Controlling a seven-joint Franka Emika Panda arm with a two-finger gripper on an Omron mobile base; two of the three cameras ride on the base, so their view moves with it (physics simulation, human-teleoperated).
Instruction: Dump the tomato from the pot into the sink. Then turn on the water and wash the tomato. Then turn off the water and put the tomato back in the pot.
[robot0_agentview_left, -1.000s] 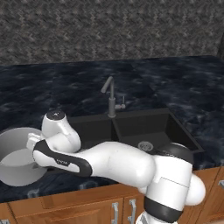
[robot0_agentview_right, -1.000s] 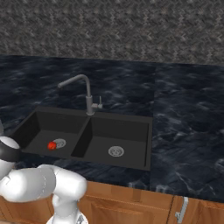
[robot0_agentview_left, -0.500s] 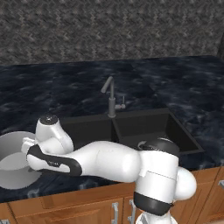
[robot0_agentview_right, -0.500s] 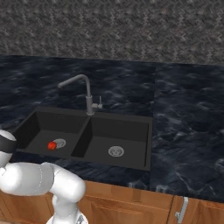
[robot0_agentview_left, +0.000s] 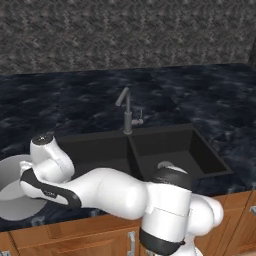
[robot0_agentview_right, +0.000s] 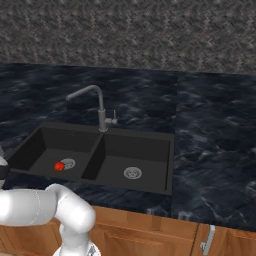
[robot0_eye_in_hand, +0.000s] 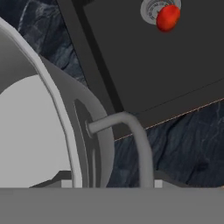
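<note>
We note the arm (robot0_agentview_left: 95, 187) has swung further left, lower over the pot (robot0_agentview_left: 12, 192).

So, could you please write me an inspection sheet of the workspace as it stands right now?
Surface: dark marbled counter, wooden cabinet fronts below.
Tomato: in the left basin of the sink, beside its drain ring.
Pot: on the counter left of the sink, no tomato seen inside; its loop handle close in the hand view.
Faucet: no water seen.
Clutter: nothing seen.
Gripper: fingers hidden, state unclear.
Cables: nothing seen.
Surroundings: grey stone wall.
</note>
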